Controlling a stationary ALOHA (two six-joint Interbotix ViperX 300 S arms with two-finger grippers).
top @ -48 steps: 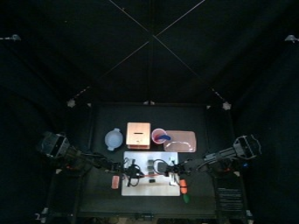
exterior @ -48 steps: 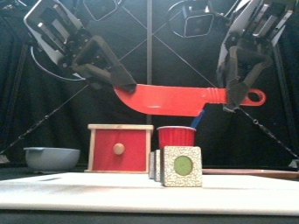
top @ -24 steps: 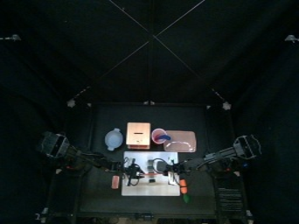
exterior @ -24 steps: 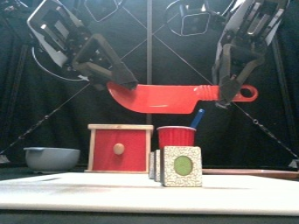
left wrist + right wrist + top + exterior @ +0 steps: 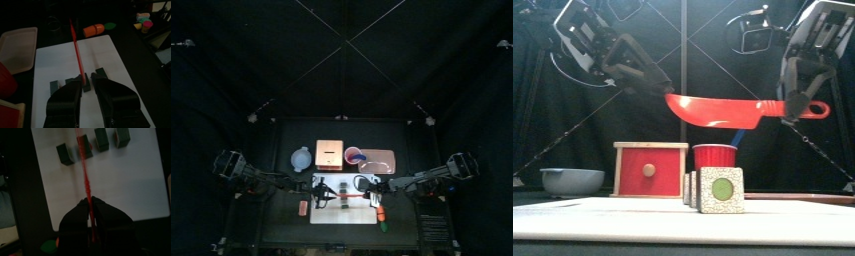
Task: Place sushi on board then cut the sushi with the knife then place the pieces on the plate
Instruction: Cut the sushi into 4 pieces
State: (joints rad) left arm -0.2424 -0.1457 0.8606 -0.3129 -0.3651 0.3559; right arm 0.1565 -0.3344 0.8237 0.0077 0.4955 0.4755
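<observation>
1. Holding the red toy knife (image 5: 727,110) up, the right gripper pinches its handle, the left gripper is open just off its tip.
2. The sushi roll (image 5: 716,188) stands on the white cutting board (image 5: 593,215), at the knife's 6 o'clock.
3. The knife looks light, stiff, slippery; hold the handle.

Red knife (image 5: 734,110) roughly level in mid-air above the white board (image 5: 633,215), edge down, blade tip free just outside the open left tool (image 5: 657,93), handle in the right tool (image 5: 791,107). Dark green sushi blocks (image 5: 720,190) upright on the board, in a row with gaps. Pink plate (image 5: 380,160) flat on the surface just behind the board.
</observation>
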